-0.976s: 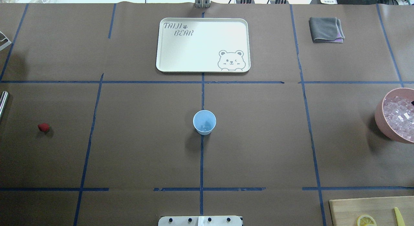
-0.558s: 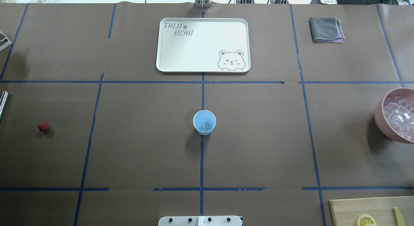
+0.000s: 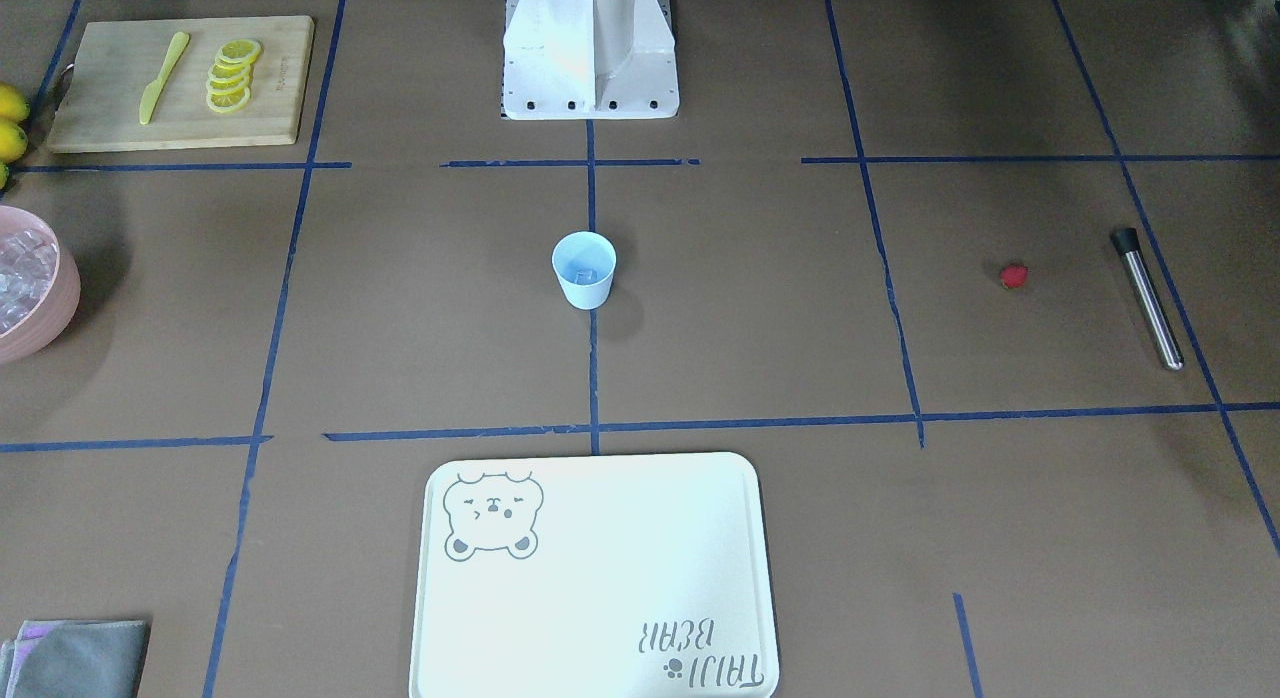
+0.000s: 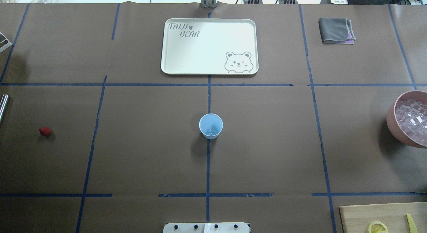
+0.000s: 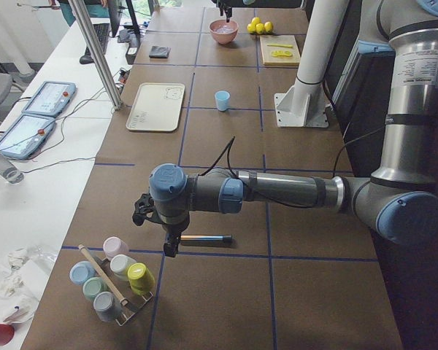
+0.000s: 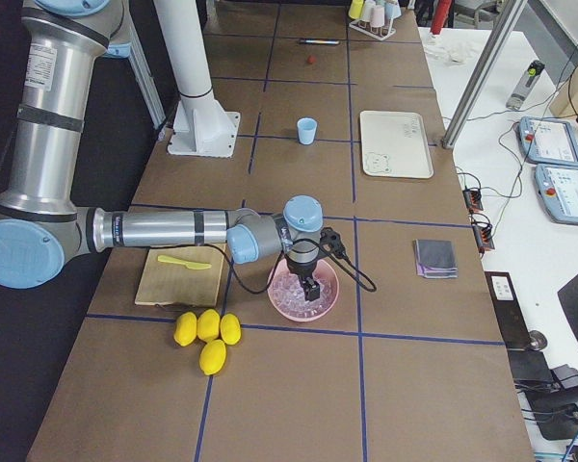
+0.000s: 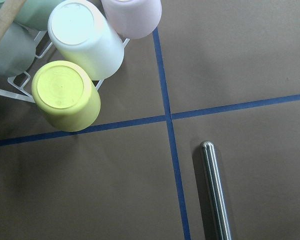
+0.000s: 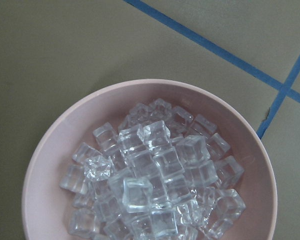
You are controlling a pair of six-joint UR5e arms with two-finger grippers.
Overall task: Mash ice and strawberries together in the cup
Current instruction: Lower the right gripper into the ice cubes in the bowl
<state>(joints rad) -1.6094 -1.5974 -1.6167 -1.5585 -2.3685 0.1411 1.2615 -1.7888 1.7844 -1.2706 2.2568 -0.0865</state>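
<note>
The pale-blue cup (image 4: 210, 126) stands upright at the table's centre, with a clear ice cube (image 3: 583, 274) at its bottom. More ice (image 8: 155, 180) fills the pink bowl (image 4: 391, 121) at the right edge. The red strawberry (image 4: 45, 131) lies alone far to the left. My right gripper (image 6: 313, 288) hangs just over the bowl's ice; it shows only in a side view, so I cannot tell its state. My left gripper (image 5: 168, 244) hovers near a metal rod (image 7: 215, 190), left of the strawberry, and I cannot tell its state either.
A cream bear tray (image 4: 209, 46) lies beyond the cup. A folded grey cloth (image 4: 336, 30) is at the far right. A cutting board (image 3: 180, 81) holds lemon slices and a yellow knife. Whole lemons (image 6: 205, 332) sit by the bowl. A rack of upturned cups (image 7: 75, 55) stands by the rod.
A dark tip of the right gripper showed at the overhead view's right edge over the bowl a second ago; it is now out of that view. Cup and strawberry have not moved.
</note>
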